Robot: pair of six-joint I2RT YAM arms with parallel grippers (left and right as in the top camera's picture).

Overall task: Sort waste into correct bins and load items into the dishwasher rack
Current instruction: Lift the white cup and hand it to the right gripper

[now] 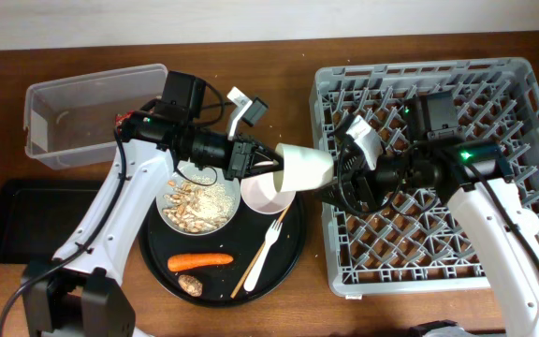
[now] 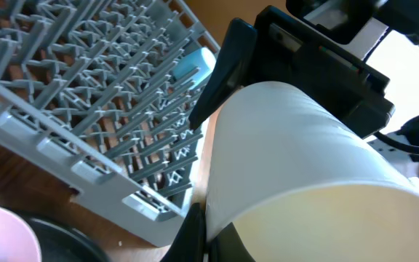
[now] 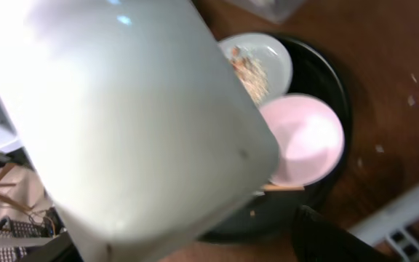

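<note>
From above, the left arm reaches in from the left. The left gripper [image 1: 268,167] holds the small white cup [image 1: 309,168] on its side, in the air between the round black tray [image 1: 293,245] and the dishwasher rack [image 1: 494,84]. The right arm stretches over the rack, and the right gripper [image 1: 342,176] is at the cup's other end.

In the left wrist view, dark fingers [image 2: 228,80] squeeze the cup. A light-blue cup [image 2: 193,67] peeks out of the rack.

In the right wrist view, the blurry cup fills most of the picture. It half hides the white plate [image 3: 271,62] and the bowl [image 3: 308,138]. The right gripper is not gripping.
</note>
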